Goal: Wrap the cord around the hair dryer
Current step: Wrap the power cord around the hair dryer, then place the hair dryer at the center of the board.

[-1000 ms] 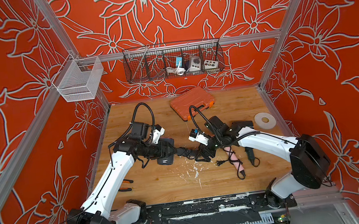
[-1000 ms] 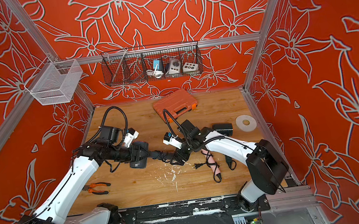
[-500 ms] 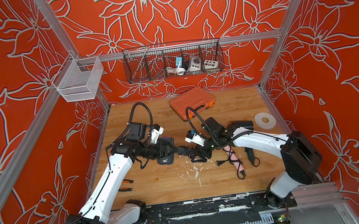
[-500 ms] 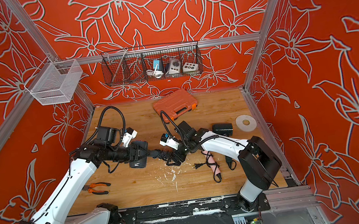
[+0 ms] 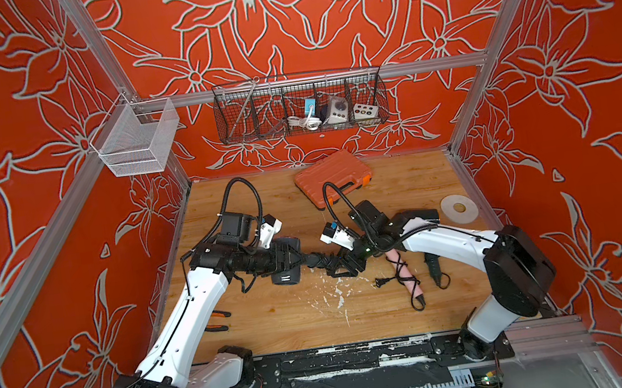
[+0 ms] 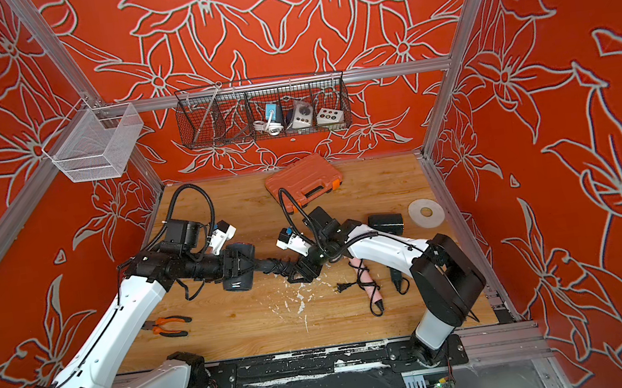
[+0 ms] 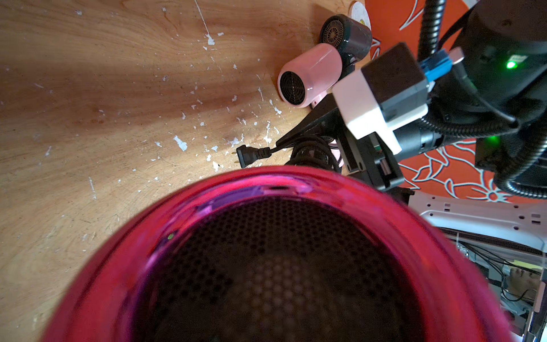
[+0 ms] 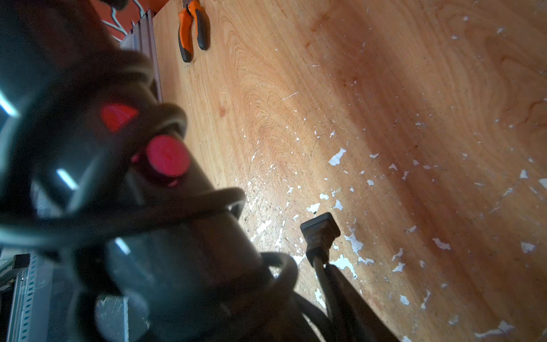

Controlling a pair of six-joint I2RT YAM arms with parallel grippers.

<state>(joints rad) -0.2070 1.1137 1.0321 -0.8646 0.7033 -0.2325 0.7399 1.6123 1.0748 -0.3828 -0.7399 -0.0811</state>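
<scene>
In both top views my left gripper [image 5: 289, 257] [image 6: 243, 267] is shut on a black hair dryer [image 5: 286, 275] [image 6: 239, 284], whose handle points right. The dryer's magenta rear rim [image 7: 266, 189] fills the left wrist view and hides the left jaws. The black cord [image 5: 320, 261] [image 8: 177, 213] lies in loops around the handle. My right gripper [image 5: 341, 269] [image 6: 300, 274] straddles the handle's end. The cord's plug [image 8: 319, 231] [image 7: 248, 155] sticks out beside one right finger [image 8: 355, 299]. The other finger is hidden, and I cannot tell whether the jaws press.
A pink hair dryer [image 5: 403, 272], a dark one [image 5: 416, 216] and a loose plug [image 5: 379, 283] lie right of the grippers. An orange case [image 5: 333, 177] sits at the back, with a white tape roll [image 5: 459, 207] at the right edge. Pliers [image 6: 167, 326] lie front left.
My right gripper has slid a little left along the handle toward the dryer's body, and its jaws have narrowed. The left arm keeps the hair dryer in place.
</scene>
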